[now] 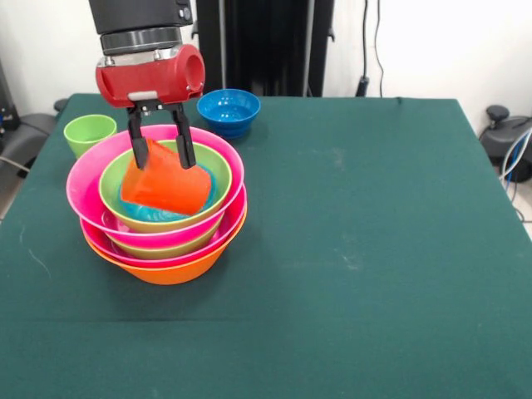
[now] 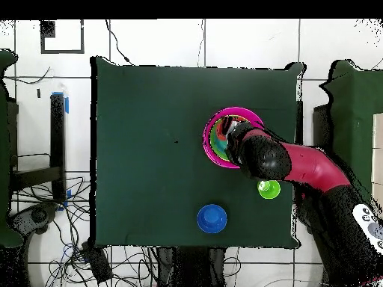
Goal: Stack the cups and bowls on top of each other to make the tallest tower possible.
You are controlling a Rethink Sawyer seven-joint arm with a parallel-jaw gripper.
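Tool [image 1: 160, 151] grips tilted orange-red cup [image 1: 165, 187].

Overhead, the arm [image 2: 299, 164] is covering most of the tower [image 2: 218, 134]. In front, the orange-red cup's [image 1: 166, 187] lower edge is showing inside the top green bowl; we are losing the arm past the frame's top.

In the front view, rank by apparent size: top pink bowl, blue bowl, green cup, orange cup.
1. Top pink bowl, clearly widest.
2. Orange cup, tilted and nearer the camera.
3. Blue bowl.
4. Green cup.
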